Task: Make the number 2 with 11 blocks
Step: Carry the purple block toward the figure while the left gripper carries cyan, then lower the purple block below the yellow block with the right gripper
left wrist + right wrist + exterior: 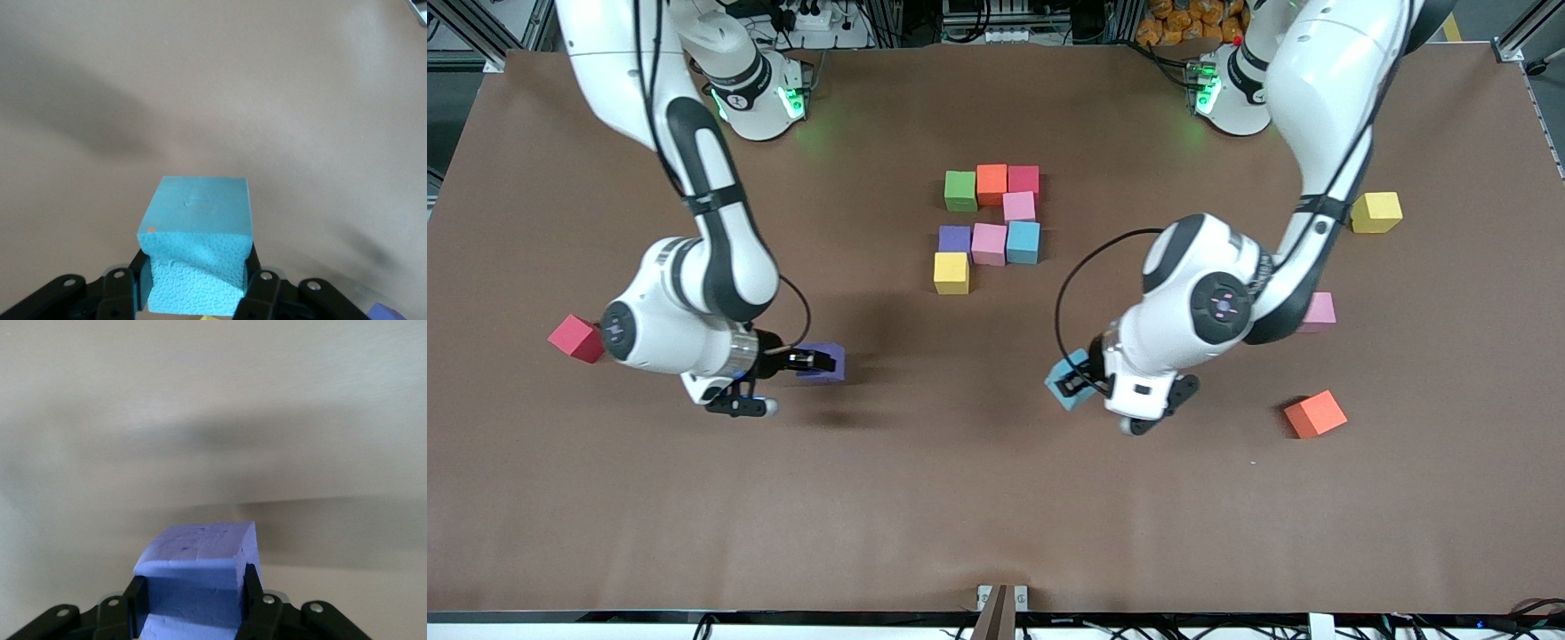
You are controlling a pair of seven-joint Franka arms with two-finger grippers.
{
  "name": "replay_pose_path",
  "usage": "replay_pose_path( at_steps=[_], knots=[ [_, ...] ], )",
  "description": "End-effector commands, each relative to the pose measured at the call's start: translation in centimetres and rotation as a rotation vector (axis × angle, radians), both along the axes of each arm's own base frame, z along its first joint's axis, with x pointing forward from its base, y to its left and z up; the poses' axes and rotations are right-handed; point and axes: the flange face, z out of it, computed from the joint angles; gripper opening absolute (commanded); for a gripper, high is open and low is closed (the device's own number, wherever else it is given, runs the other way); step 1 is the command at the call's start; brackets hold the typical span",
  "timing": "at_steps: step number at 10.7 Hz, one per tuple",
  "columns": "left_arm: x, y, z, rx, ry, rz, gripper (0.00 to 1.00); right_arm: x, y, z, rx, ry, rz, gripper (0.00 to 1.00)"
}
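No legible text anywhere.

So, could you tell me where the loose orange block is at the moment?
The loose orange block lies on the table toward the left arm's end, nearer the front camera than the loose pink block.

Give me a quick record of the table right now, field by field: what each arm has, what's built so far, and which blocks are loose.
left end effector: shut on a light blue block, above the table
right end effector: shut on a purple block, above the table
built cluster: eight blocks touching, mid-table
loose near left arm's end: yellow block, pink block, orange block
loose near right arm's end: red block
table: brown cover
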Motion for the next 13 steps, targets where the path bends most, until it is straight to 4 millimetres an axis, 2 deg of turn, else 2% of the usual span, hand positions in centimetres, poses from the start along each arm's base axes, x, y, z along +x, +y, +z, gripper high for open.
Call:
replay_pose_path(
  at_steps=[1,3,4,5,6,8,11,13],
  knots=[
    [-0.4,0.9,1.4,-0.013,0.021,-0.009,0.14,-1.3,4.4,0.8,-0.005,-0.028,-0.038,0.26],
    [0.1,2.4,2.0,-0.012,0.024,0.000,0.14,-2.5,8.1,0.7,-0.020,-0.071,-0.033,0.26],
    [-0.1,2.5,2.4,-0.009,0.033,-0.003,0.14,-3.9,11.2,0.2,-0.032,-0.106,-0.008,0.26],
    [0.1,3.1,2.6,-0.010,0.037,0.006,0.14,-5.0,13.1,-0.1,-0.039,-0.130,0.005,0.26],
    [0.4,4.0,2.5,-0.008,0.051,0.013,0.14,-5.8,14.2,-0.6,-0.046,-0.141,0.000,0.25],
    [0.1,4.0,3.1,-0.004,0.057,0.005,0.14,-7.5,16.7,-1.6,-0.017,-0.091,-0.009,0.25],
    [0.2,4.3,3.0,-0.019,0.067,-0.008,0.16,-9.7,18.5,-3.8,0.000,-0.082,-0.009,0.25],
    [0.2,4.4,2.6,-0.025,0.070,-0.022,0.16,-11.0,18.6,-4.8,-0.009,-0.079,-0.006,0.24]
  ],
)
